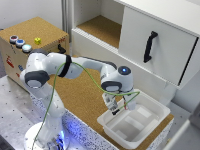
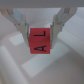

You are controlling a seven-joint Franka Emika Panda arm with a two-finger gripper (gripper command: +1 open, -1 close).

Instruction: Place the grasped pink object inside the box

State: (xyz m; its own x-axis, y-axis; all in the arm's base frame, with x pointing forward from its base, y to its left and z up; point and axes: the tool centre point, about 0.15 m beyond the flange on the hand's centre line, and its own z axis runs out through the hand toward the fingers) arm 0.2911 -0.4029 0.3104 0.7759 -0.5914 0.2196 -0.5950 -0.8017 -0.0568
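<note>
In the wrist view the pink object is a small pinkish-red cube with black letters on its face. My gripper is shut on it, one finger pressing each side. Beneath the cube lies the white floor of the box. In the exterior view my gripper hangs just over the far-left part of the box, a shallow white bin with a flared rim. From this view the cube is too small to make out between the fingers.
A cork-topped brown box with coloured knobs stands at the exterior view's left rear. A big white cabinet with a black handle rises behind the bin. The bin rests on a cork mat. A green cable runs along the arm.
</note>
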